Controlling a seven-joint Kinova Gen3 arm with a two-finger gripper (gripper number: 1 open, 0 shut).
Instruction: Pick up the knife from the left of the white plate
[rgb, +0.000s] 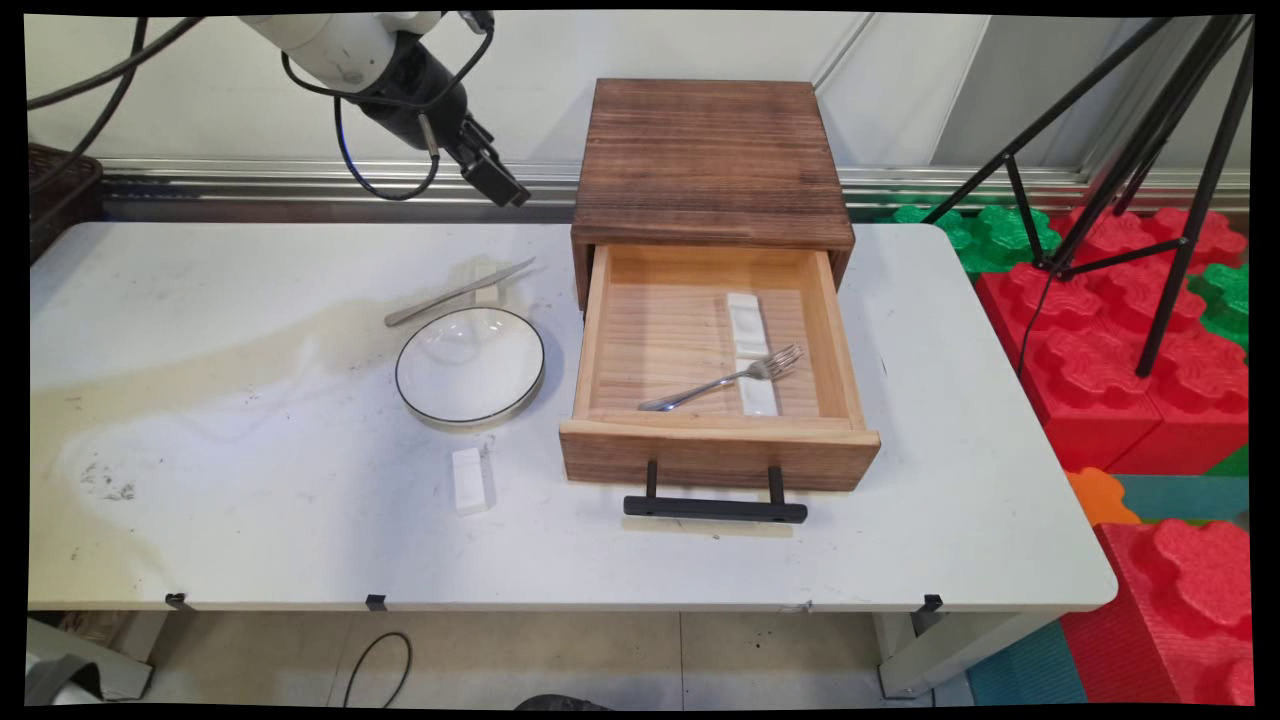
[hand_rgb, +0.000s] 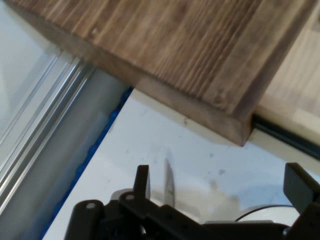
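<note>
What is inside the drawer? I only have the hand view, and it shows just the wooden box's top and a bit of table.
Observer: The drawer is pulled open, and a fork lies in it across two white rests set end to end.
Operator: And the silver tip at the bottom of my picture?
Observer: It is a knife, lying on the table just behind a white plate with a dark rim.
Operator: Anything else on the table?
Observer: A third white rest lies in front of the plate, apart from it.
</note>
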